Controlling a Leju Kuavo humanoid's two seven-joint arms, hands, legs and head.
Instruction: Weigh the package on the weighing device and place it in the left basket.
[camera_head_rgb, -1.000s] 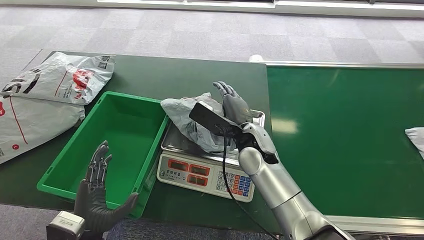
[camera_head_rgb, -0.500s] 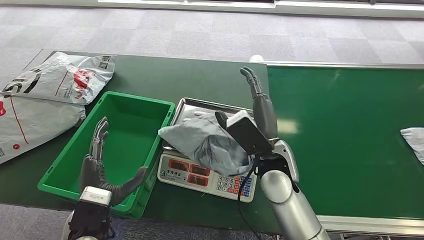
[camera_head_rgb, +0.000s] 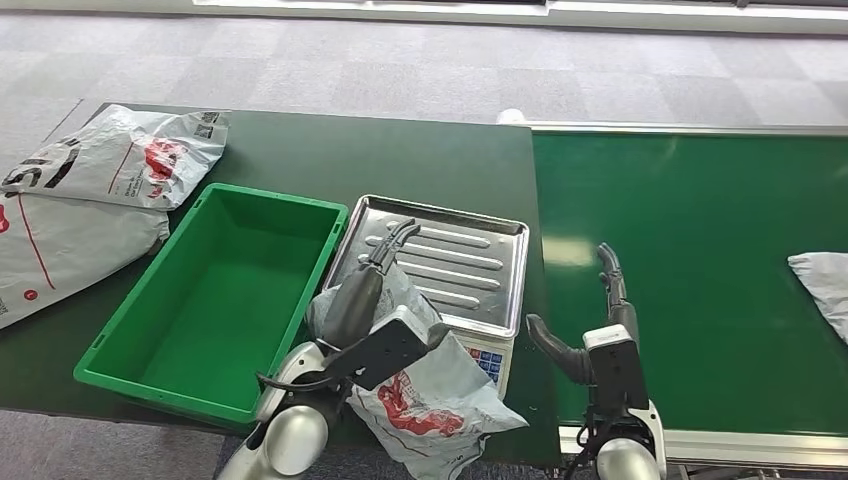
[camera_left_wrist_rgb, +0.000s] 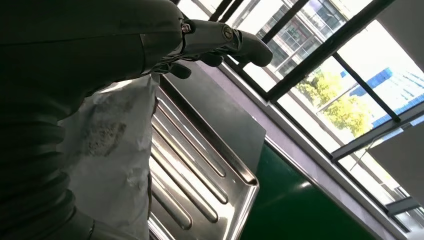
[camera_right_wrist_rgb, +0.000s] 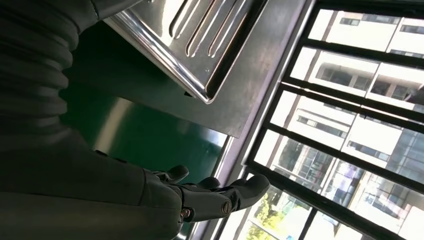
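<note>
The grey package (camera_head_rgb: 425, 400) with red print hangs over the front of the scale, hiding its display. My left hand (camera_head_rgb: 365, 290) holds its upper edge, with the fingers stretched over the steel scale tray (camera_head_rgb: 470, 260). The left wrist view shows this hand (camera_left_wrist_rgb: 210, 40) above the package (camera_left_wrist_rgb: 115, 145) and the ribbed tray (camera_left_wrist_rgb: 200, 165). The green basket (camera_head_rgb: 220, 300) sits left of the scale with nothing in it. My right hand (camera_head_rgb: 600, 320) stands open to the right of the scale, holding nothing. In the right wrist view the hand (camera_right_wrist_rgb: 210, 197) is apart from the tray (camera_right_wrist_rgb: 200, 45).
Two white and grey mail bags (camera_head_rgb: 120, 155) (camera_head_rgb: 60, 240) lie at the table's far left. Another grey package (camera_head_rgb: 825, 275) lies at the right edge of the green conveyor belt (camera_head_rgb: 700, 250). Part of the scale's keypad (camera_head_rgb: 490, 362) shows beside the package.
My right hand has let go of the package and drawn back to the right of the scale. My left hand has crossed from the basket to the package. The package is partly off the tray, at the scale's front.
</note>
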